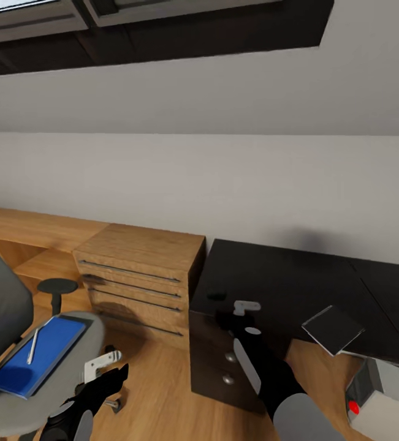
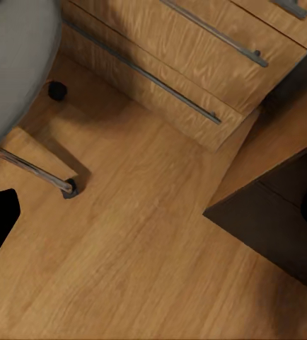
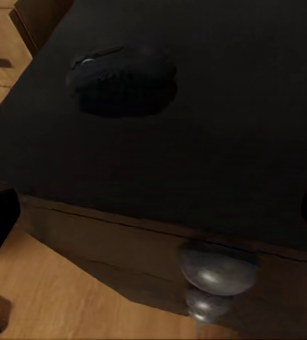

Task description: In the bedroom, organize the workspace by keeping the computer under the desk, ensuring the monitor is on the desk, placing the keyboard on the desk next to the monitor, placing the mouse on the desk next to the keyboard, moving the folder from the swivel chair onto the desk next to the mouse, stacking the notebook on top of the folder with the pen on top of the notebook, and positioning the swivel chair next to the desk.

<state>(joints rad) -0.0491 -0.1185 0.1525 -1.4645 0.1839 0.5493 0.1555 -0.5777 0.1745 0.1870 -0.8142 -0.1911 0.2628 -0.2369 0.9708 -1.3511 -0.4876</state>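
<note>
Folder (image 1: 32, 358) lies on swivel chair (image 1: 70, 373), white pen (image 1: 34, 345) atop.
Mouse (image 3: 122, 79) on desk (image 1: 285, 282); both grippers' finger state unclear.

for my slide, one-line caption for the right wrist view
Small black mouse resting on the glossy black desk top, above round silver drawer knobs.

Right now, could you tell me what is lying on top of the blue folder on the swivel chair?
A slim white pen lies on the folder, which rests flat on the swivel chair seat. The seat area beneath the folder is covered.
</note>
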